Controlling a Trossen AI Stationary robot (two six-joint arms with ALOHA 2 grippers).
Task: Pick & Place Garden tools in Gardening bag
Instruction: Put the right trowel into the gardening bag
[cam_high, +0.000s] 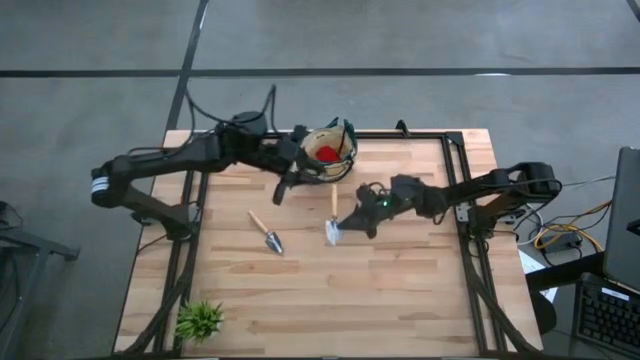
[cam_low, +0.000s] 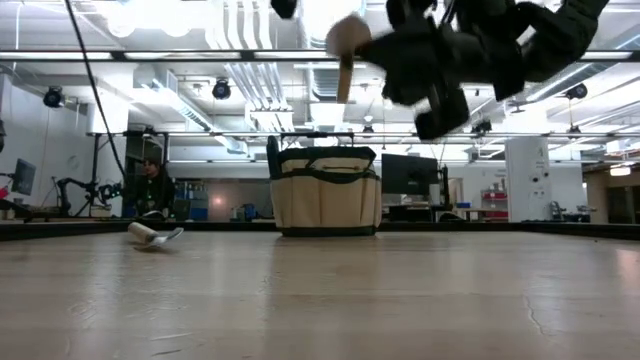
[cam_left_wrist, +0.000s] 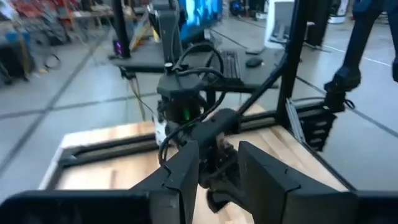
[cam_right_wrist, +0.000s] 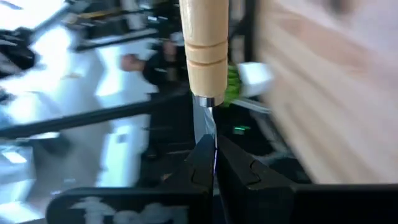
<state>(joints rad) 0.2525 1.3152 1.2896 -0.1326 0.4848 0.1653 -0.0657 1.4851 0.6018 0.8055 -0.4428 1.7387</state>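
The tan gardening bag (cam_high: 328, 150) with green trim stands at the table's far middle, with the red lump (cam_high: 325, 154) inside it. It also shows in the low view (cam_low: 325, 190). My right gripper (cam_high: 342, 224) is shut on a trowel (cam_high: 333, 212) above the table, in front of the bag. A second trowel (cam_high: 266, 233) lies flat on the table at the left. My left gripper (cam_high: 284, 188) is open and empty beside the bag's near left side. The pruning shears are not visible. My right gripper pinches the trowel's silver blade (cam_right_wrist: 210, 134) between its two fingers (cam_right_wrist: 239, 168), just past the handle's ferrule. It comes from the table's right side. The trowel is lifted clear of the table, and its wooden handle (cam_low: 345, 65) sticks out past the fingertips toward the bag.
A small spiky green plant (cam_high: 198, 320) stands at the near left corner. A black frame rail (cam_high: 452, 170) runs along the table's far and right edges. A person (cam_low: 152, 190) sits in the room beyond the table.
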